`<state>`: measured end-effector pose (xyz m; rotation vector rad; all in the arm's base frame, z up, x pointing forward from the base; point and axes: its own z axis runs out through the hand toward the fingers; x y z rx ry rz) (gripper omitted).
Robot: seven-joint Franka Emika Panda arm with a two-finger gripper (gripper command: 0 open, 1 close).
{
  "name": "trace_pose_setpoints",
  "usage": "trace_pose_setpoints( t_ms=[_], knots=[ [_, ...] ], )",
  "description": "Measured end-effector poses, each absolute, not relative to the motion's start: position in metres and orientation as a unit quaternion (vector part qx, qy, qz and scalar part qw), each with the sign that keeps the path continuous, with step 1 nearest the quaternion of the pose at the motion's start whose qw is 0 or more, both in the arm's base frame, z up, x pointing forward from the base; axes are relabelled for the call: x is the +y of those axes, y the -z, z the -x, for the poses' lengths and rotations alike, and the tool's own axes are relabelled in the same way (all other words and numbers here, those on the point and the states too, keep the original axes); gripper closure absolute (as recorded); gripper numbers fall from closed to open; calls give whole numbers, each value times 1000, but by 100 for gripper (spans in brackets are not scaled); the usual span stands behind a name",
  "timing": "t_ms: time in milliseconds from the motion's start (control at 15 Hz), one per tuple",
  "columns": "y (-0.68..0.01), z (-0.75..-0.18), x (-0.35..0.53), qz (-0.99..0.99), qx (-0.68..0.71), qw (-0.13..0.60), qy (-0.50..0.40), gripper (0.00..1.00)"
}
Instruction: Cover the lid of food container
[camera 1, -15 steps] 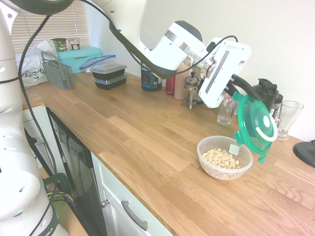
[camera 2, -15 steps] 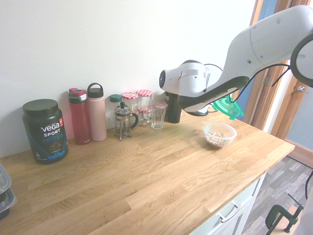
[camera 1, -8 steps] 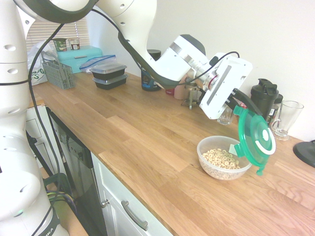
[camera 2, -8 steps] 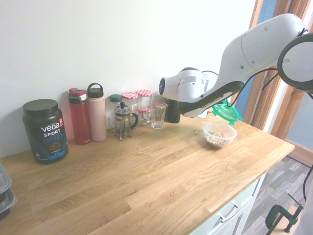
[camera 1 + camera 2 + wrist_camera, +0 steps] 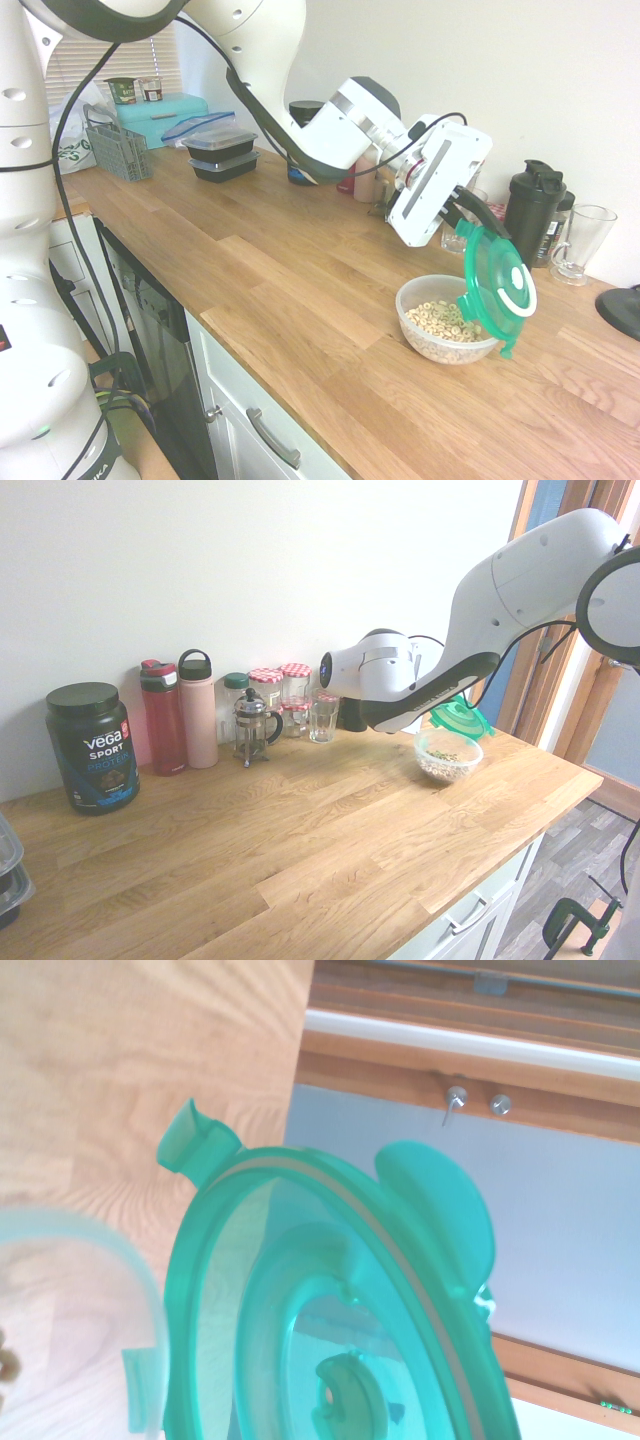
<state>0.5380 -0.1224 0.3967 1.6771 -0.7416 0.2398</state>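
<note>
Our hand (image 5: 464, 210) grips the green lid (image 5: 499, 284), closed on its edge; we should level it over the bowl (image 5: 445, 349) on the counter before lowering.

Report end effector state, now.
End effector: closed, holding the green lid by its edge, tilted steeply beside the cereal bowl.

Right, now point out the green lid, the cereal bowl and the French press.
Green lid (image 5: 497, 278): first exterior view, upper face.
Cereal bowl (image 5: 440, 348): first exterior view, outer wall.
French press (image 5: 250, 730): second exterior view, glass body.
</note>
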Motion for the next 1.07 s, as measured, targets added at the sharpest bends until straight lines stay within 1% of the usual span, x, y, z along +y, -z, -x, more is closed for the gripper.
trace_pose_setpoints(
  t_ms=[1000, 1067],
  knots=[
    [-413, -510, -104, -731, -316, 594, -116, 100],
    [-413, -507, -101, -733, -314, 592, -117, 0]
  ],
)
